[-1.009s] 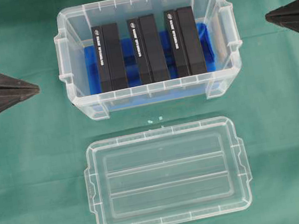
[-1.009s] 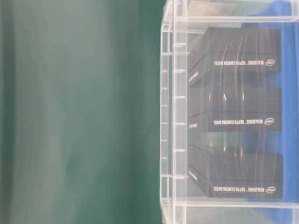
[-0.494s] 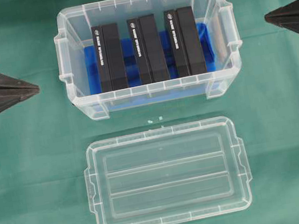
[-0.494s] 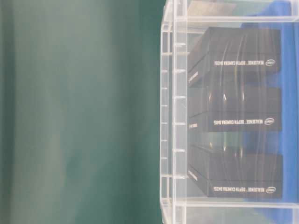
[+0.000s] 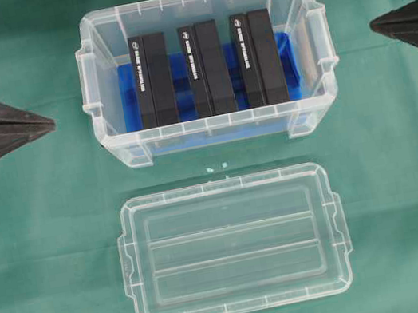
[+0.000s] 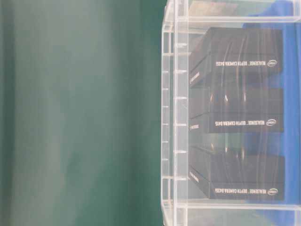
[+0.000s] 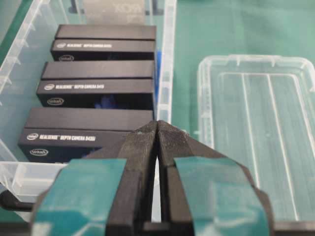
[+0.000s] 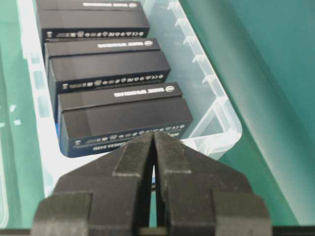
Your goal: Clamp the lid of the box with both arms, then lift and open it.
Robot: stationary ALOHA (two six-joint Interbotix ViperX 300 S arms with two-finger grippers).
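The clear lid [image 5: 233,245] lies flat on the green cloth in front of the box [image 5: 118,144], apart from it; it also shows at the right of the left wrist view, lid [image 7: 261,132]. The box stands open, a blue base and three black cases [image 5: 206,68] inside. My left gripper [image 5: 49,120], marked with teal tape, rests shut at the left of the box, holding nothing. My right gripper [image 5: 375,26] is shut and empty at the right of the box. Both point at the box's short ends: left gripper [image 7: 157,124], right gripper [image 8: 153,133].
Green cloth covers the table all round. Two small white specks [image 5: 217,168] lie between box and lid. The table-level view shows green cloth and the box wall [image 6: 174,117] with the black cases behind it. Arm bases stand at the far left and right edges.
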